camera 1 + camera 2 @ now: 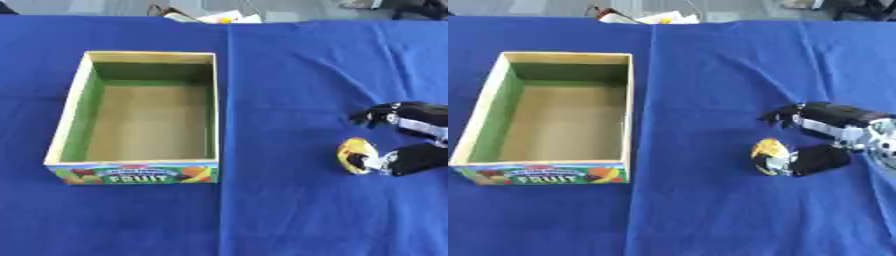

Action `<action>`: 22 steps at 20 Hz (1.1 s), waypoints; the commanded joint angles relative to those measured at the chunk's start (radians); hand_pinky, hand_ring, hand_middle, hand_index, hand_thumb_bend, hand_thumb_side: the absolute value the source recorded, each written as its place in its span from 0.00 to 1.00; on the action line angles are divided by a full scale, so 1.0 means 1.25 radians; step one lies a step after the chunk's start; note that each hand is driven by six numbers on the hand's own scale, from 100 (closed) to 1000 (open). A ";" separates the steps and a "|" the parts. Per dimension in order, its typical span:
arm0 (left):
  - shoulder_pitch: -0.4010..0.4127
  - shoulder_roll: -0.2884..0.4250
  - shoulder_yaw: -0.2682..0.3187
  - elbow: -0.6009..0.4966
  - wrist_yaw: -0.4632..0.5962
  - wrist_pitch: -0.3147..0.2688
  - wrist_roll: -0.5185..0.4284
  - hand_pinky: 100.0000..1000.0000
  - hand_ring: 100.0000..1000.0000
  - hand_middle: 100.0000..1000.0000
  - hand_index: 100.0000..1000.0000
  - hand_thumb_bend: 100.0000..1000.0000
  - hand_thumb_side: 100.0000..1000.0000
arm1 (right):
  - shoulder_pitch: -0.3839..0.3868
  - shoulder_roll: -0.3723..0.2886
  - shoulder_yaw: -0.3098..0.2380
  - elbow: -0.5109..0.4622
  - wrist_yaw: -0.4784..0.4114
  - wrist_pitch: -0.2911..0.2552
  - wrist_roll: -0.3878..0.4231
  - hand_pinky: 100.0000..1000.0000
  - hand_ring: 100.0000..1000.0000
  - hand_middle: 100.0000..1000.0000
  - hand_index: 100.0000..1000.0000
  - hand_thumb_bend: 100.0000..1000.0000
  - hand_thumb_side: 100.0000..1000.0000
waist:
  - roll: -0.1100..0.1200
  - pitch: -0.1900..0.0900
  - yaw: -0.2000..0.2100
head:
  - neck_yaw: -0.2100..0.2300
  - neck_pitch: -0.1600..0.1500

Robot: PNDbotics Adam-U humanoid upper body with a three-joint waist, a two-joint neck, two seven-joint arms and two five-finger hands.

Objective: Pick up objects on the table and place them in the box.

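Robot hand [820, 135] against yellow object [768, 150], right of box [629, 100]

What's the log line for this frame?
right hand: thumb touching yellow object on blue cloth, grasp unclear | left hand: not in view | box: empty | phase: pick, not placed

Lab-type setup, blue-clothed table [289, 215]

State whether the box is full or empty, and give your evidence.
Empty. The box shows only its bare brown floor and green walls. The one yellow object lies outside, on the blue cloth, at the right hand.
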 commanded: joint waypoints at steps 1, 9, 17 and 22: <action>-0.010 0.012 -0.002 -0.014 0.003 -0.001 -0.004 0.57 0.80 0.82 0.86 0.00 1.00 | 0.002 -0.029 -0.001 -0.012 0.033 0.010 0.016 0.91 0.86 0.87 1.00 0.34 0.76 | 0.000 -0.012 0.001 | -0.003 -0.001; -0.011 0.011 -0.003 -0.014 0.002 -0.001 -0.006 0.57 0.80 0.82 0.86 0.00 1.00 | 0.015 -0.023 -0.004 -0.012 0.151 0.034 0.003 0.91 0.86 0.87 1.00 0.35 0.77 | 0.000 -0.007 0.004 | -0.002 -0.002; -0.012 0.009 -0.004 -0.014 0.002 -0.001 -0.008 0.57 0.80 0.82 0.86 0.00 1.00 | 0.021 -0.016 0.007 -0.012 0.199 0.037 0.017 0.92 0.87 0.86 1.00 0.35 0.77 | -0.001 -0.001 0.006 | -0.005 -0.005; -0.012 0.007 -0.005 -0.014 0.001 -0.001 -0.009 0.57 0.80 0.82 0.85 0.00 1.00 | 0.018 -0.011 0.019 -0.012 0.201 0.046 0.050 0.91 0.87 0.85 1.00 0.34 0.77 | -0.002 0.002 0.010 | -0.008 -0.008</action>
